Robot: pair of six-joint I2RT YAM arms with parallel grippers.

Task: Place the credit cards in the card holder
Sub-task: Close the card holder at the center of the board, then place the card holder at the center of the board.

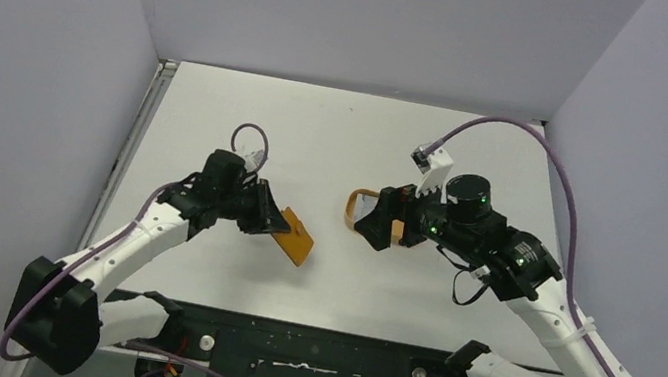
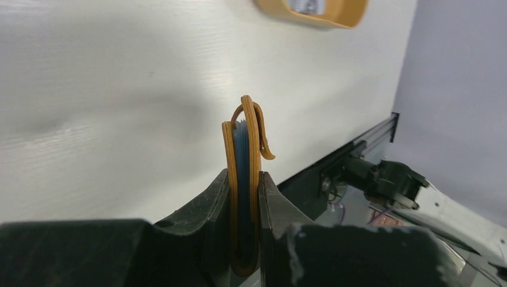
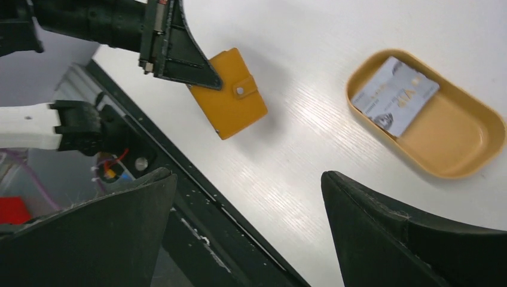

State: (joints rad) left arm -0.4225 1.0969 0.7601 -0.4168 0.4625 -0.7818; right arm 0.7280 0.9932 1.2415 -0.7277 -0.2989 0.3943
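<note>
The tan-orange card holder point(image 1: 294, 237) hangs folded from my left gripper point(image 1: 270, 219), which is shut on it well above the table. In the left wrist view it stands edge-on between the jaws point(image 2: 254, 134), with a light blue card point(image 2: 241, 161) inside the fold. The right wrist view shows its snap-stud face point(image 3: 230, 98). A silvery grey-white card point(image 3: 394, 95) lies in an orange oval tray point(image 3: 460, 149). My right gripper point(image 1: 375, 225) is open and empty, hovering by the tray, fingers wide apart point(image 3: 248, 175).
The orange tray point(image 1: 352, 207) sits mid-table, partly hidden under the right gripper; it also shows at the top of the left wrist view point(image 2: 341, 17). A black base rail point(image 1: 315, 348) runs along the near edge. Grey walls enclose the table.
</note>
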